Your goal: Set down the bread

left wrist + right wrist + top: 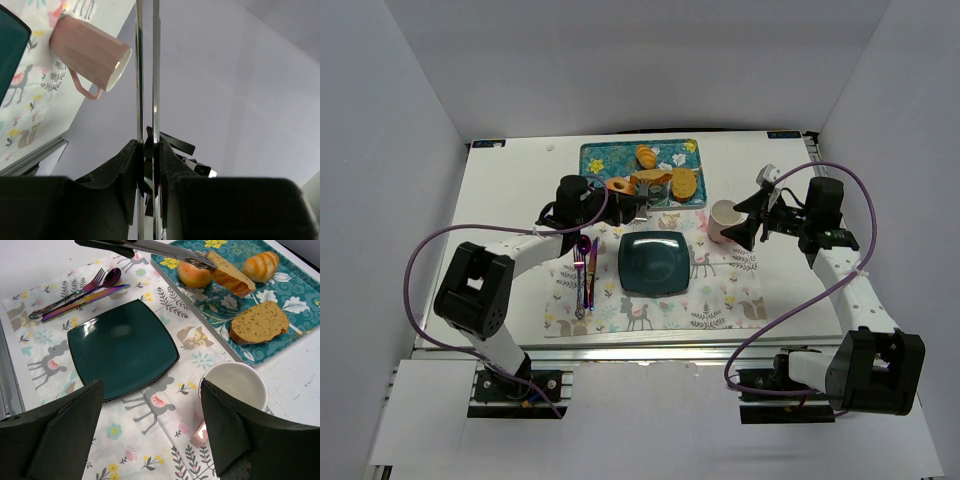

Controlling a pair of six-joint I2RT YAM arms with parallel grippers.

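Note:
The bread, a golden-brown toast slice, is tilted up on edge over the teal tray, with the tips of metal tongs closed on its near end. In the top view the bread is over the tray's middle. My left gripper is shut on the tongs, whose two blades run between its fingers. The dark square plate sits bare on the placemat, also in the top view. My right gripper is open and empty beside the pink cup.
On the tray lie an oval bread slice, a glazed donut and a striped bun. Cutlery lies left of the plate on the patterned placemat. The pink cup stands right of the plate.

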